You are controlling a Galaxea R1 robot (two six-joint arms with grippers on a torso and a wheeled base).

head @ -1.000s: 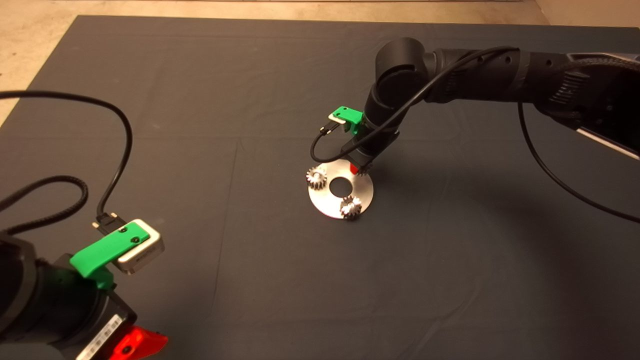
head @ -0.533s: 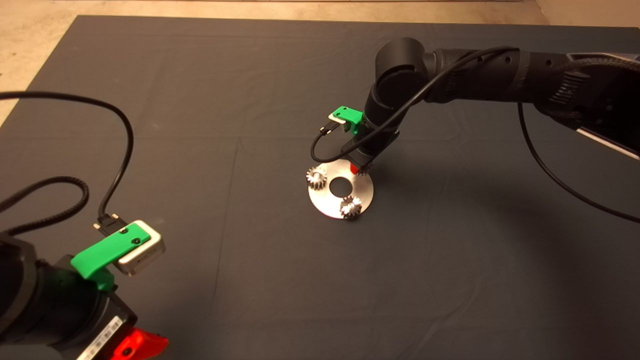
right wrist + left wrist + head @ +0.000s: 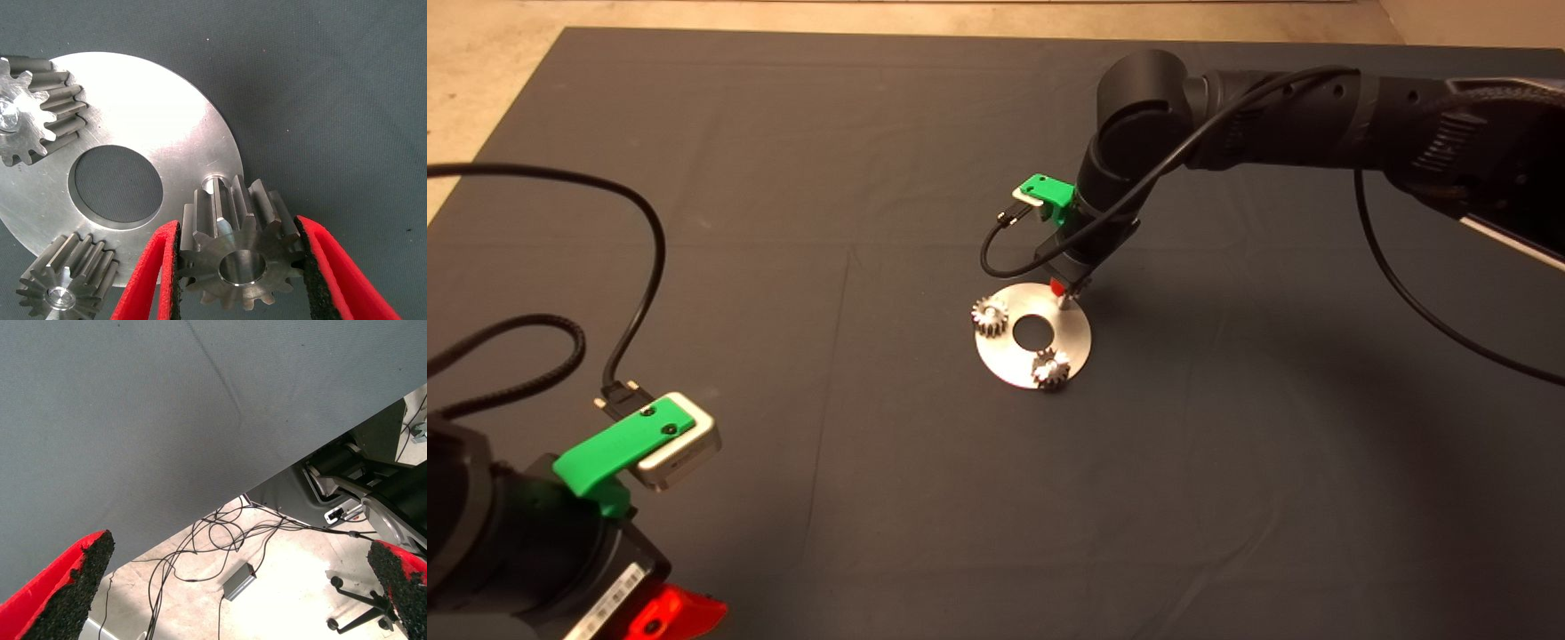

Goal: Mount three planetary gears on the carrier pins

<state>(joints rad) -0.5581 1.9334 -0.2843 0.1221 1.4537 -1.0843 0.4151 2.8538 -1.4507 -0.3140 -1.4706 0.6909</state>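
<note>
Gripping 1 planetary gear, right tool hovers just above bare carrier pin at disc rim; 2 gears seated. Left tool parked, fingers apart.

Light is falling warm and rather dim from overhead, and my right arm is throwing a broad soft shadow over the mat beside the disc. Up close, that disc is glaring bright at its upper face. The gear I am pinching is looking sharp; the floor past my left fingers is showing washed-out pale.
</note>
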